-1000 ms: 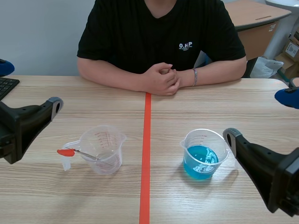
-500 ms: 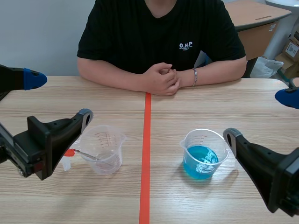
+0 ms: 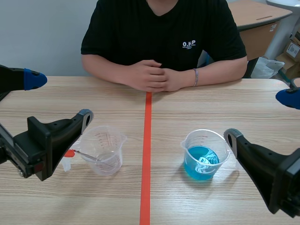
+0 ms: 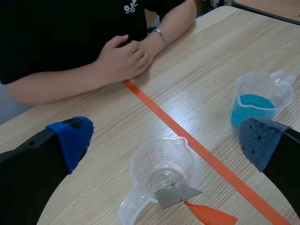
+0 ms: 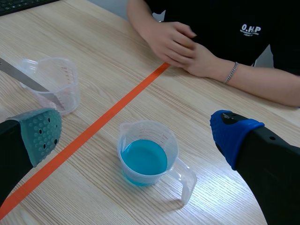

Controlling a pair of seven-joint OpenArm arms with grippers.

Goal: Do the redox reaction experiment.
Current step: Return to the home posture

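Note:
A clear measuring cup [image 3: 103, 150] stands left of the tape line, with a metal spatula [image 3: 86, 155] leaning in it, its red handle [image 3: 69, 153] poking out to the left. A second clear cup [image 3: 204, 154], holding blue liquid, stands right of the line. My left gripper [image 3: 58, 96] is open just left of the clear cup; in the left wrist view the cup [image 4: 161, 171] and spatula [image 4: 177, 194] lie between and under the open fingers [image 4: 72, 138]. My right gripper [image 3: 260, 117] is open beside the blue cup [image 5: 147, 154], which sits below its pads [image 5: 40, 133].
A person sits across the table with hands [image 3: 152, 75] clasped at the far end of the orange tape line [image 3: 146, 154]. A keyboard edge [image 5: 18, 3] lies at the table's far left. Bare wood lies between the two cups.
My left arm has swung in to the right and now stands beside the clear cup. The person's hands shifted slightly left. The right arm and both cups have stayed put.

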